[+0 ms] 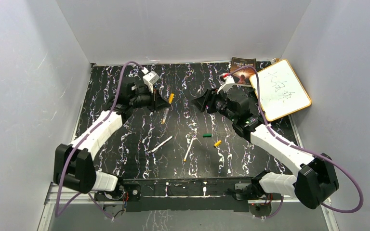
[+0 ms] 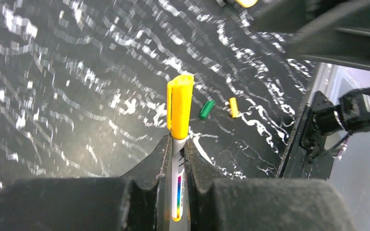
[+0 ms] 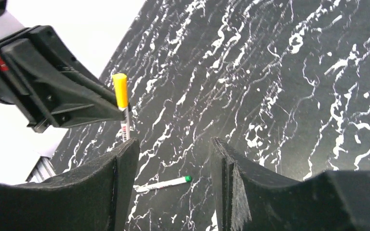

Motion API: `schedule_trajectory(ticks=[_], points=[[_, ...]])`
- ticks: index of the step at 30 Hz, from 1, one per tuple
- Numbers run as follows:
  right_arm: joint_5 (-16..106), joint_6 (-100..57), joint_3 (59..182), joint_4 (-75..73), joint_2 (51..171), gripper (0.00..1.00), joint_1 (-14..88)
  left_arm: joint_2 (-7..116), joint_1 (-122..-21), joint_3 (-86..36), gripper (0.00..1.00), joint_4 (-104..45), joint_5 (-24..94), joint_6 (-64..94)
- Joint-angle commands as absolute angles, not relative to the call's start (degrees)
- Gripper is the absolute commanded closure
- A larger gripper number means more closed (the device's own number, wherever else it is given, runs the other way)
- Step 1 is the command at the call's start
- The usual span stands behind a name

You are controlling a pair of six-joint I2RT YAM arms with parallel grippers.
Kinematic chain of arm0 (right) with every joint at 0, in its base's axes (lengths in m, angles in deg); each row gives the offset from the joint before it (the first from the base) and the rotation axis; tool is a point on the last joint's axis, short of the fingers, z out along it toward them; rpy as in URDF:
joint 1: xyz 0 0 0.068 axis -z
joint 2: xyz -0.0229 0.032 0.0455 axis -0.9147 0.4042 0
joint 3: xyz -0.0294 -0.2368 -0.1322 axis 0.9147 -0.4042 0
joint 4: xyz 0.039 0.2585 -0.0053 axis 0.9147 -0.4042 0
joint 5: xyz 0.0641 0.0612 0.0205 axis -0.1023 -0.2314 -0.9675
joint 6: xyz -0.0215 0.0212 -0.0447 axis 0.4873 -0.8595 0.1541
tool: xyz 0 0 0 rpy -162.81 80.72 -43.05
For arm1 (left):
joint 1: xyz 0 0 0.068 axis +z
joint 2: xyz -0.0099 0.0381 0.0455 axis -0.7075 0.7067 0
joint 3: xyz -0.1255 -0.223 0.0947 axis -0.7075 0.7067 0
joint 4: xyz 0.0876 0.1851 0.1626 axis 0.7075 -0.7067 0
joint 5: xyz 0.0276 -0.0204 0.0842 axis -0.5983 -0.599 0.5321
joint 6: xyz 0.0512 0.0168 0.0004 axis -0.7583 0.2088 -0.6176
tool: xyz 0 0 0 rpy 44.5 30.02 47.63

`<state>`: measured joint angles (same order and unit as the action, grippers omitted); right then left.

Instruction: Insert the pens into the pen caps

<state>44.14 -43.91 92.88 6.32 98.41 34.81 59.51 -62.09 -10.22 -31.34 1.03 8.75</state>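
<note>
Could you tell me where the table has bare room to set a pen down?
Bare: the table's far strip, left of the book, and the near-left patch between the left arm and a loose pen. Crowded: the near middle, with the other pen, green cap and yellow cap; the whiteboard and book fill the far-right corner.

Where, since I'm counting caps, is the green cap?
In the top view the green cap lies right of centre, just up-left of a loose yellow cap.
</note>
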Motion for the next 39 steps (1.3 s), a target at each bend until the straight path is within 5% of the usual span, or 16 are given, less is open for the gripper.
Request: schedule_trajectory(ticks=[1,14,32,33,37,39], points=[[42.8,-43.4,94.4,15.1,96.8,0.48,35.5,54.4,-62.5,-8.4,1.00,-19.1,-7.9,7.1],[41.7,-44.0,92.2,17.0,98.3,0.49,36.2,50.4,-62.4,-3.7,1.00,2.6,-20.0,17.8],[41.3,-44.4,91.5,17.0,96.8,0.49,36.9,51.7,-62.4,-4.1,1.00,13.1,-24.8,27.2],[41.3,-44.4,91.4,17.0,96.8,0.53,36.9,51.8,-62.5,-4.2,1.00,13.2,-24.8,27.5],[41.5,-44.4,92.0,17.5,96.7,1.00,36.9,52.4,-62.4,-5.1,1.00,10.9,-25.1,26.7],[40.2,-43.7,94.3,17.4,97.6,1.00,37.0,53.3,-62.5,-6.3,1.00,7.5,-25.5,25.8]])
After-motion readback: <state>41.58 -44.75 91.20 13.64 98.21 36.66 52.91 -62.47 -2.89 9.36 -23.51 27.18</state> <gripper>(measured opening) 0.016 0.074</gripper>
